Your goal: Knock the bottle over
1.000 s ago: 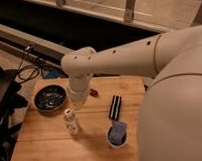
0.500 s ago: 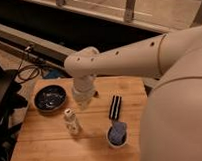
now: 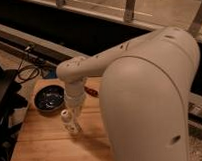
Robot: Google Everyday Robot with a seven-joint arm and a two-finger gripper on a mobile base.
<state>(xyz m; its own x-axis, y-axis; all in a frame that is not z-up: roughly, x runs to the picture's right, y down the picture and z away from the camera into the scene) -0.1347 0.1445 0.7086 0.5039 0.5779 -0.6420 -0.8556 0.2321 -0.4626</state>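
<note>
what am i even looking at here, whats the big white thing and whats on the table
The big white shape is a robot's arm, seen very close from a single camera looking down over it; where that camera sits is unknown. The arm bends down to its gripper, the grasping end, which hangs right at a small whitish bottle standing upright on a wooden table. The robot is meant to knock that bottle over, and it has not fallen yet. To the left lies a dark round bowl. Something reddish peeks out behind the arm; what it is cannot be told. Nothing looks held.
</note>
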